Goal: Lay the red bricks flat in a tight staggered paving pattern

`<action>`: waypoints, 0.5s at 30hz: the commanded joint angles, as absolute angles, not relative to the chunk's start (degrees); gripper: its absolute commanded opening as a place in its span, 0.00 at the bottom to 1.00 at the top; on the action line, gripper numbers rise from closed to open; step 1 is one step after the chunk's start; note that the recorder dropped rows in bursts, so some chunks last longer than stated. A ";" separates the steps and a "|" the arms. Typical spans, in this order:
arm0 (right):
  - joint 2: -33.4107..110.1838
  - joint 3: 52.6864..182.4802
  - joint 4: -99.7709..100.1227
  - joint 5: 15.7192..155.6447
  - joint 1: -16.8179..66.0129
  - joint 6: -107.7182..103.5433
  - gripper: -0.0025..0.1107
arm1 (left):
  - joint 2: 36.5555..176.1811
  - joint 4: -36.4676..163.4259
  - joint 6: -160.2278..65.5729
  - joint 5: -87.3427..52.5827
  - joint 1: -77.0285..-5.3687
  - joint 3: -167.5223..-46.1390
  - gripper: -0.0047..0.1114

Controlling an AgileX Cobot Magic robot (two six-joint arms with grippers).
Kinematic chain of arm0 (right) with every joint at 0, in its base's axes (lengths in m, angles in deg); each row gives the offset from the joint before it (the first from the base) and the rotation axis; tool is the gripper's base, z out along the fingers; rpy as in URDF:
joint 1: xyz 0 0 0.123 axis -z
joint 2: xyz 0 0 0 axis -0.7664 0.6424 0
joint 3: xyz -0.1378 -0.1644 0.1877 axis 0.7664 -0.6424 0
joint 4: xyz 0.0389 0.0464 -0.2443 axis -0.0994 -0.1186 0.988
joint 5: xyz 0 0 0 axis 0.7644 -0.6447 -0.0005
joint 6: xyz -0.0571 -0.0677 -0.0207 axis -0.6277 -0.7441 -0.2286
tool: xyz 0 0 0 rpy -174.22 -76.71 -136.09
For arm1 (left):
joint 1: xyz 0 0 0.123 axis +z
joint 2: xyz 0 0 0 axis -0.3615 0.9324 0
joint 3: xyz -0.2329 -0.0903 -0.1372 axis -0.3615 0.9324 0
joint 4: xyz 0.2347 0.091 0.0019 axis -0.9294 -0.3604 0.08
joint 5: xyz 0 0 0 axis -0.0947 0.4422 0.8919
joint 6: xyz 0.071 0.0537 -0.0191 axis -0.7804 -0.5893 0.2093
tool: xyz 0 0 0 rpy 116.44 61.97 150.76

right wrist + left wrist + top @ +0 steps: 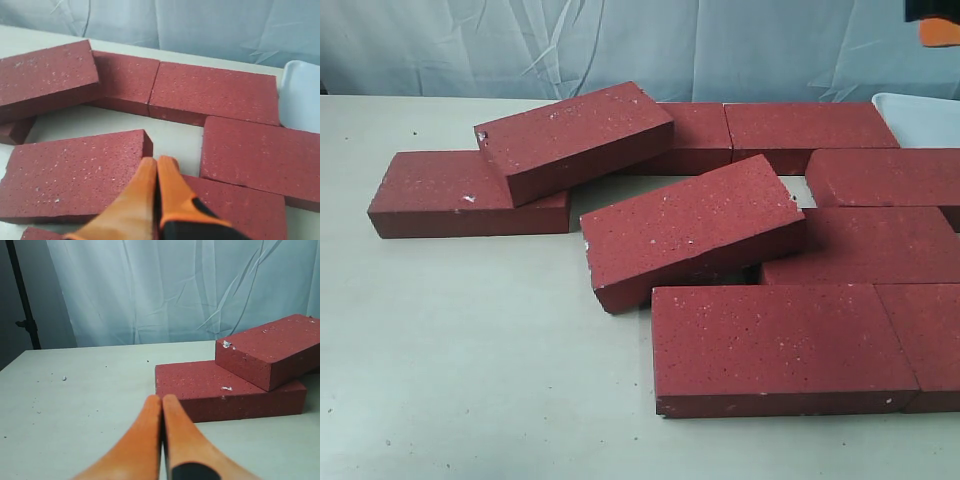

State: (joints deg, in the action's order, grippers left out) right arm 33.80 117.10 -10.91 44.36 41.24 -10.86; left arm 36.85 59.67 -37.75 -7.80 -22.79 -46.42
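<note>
Red bricks (780, 345) lie mostly flat on the table (470, 380), but two sit tilted. One (270, 352) is ahead of the left gripper (161, 402), propped on a flat brick (210, 390). The other (75, 175) is well below the right gripper (156, 164). Both grippers are pressed closed and hold nothing. The step in hand looks like levelling. The next move likely calls for nudging a tilted brick off its neighbour into the gap. The right tips touch no brick, and the bricks farthest from the left gripper are cut off.

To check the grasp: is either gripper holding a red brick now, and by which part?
Nothing is held. The left gripper and the right gripper are both shut and empty.
</note>
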 commanded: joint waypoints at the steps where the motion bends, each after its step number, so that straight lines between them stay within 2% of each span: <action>1: 40.40 120.10 -10.72 44.24 37.23 -11.94 0.01 | 36.56 59.38 -37.75 -8.45 -23.04 -46.14 0.04; 6: 46.58 120.41 -10.88 44.12 36.26 -11.94 0.01 | 36.56 59.40 -37.75 -8.72 -23.04 -46.14 0.04; 15: 48.08 120.41 -15.54 45.05 36.26 -11.94 0.01 | 36.56 60.38 -37.75 -21.06 -23.04 -46.14 0.04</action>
State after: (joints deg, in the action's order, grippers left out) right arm 48.00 120.07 -14.78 44.36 36.48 -11.47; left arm 36.85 60.03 -37.75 -15.91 -22.79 -46.42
